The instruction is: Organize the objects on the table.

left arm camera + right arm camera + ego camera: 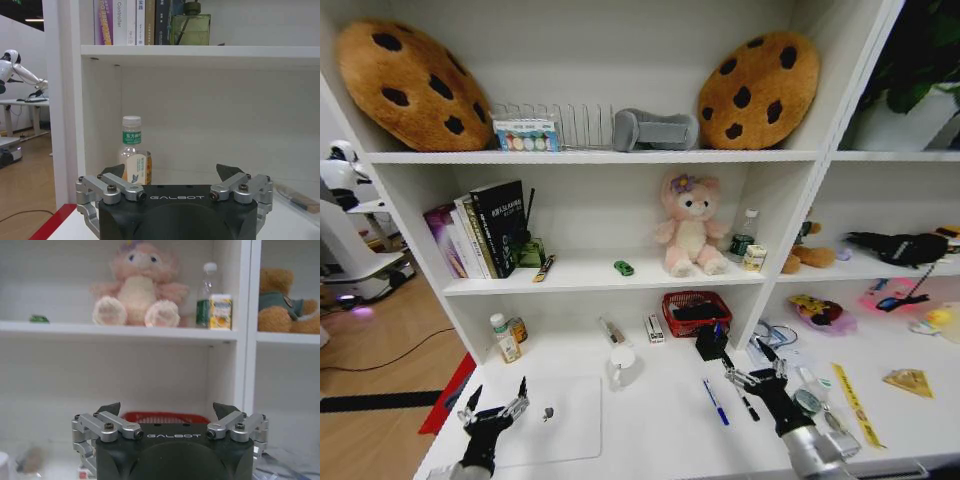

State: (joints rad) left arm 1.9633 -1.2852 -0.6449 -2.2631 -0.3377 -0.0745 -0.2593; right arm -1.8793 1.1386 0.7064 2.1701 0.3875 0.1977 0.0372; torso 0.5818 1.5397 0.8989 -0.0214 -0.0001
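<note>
Both arms hang low over the front of the white counter [660, 420]. The left gripper [498, 402] hovers with its jaws spread and empty above the laptop [555, 420], which lies flat near the front left corner. The right gripper [757, 374], also open and holding nothing, sits just right of the black pen [744, 397], with the blue pen [716, 402] beside that. A white-capped bottle [504, 338] stands at the back left. The toy car [623, 267] rests on the shelf [600, 275] above.
</note>
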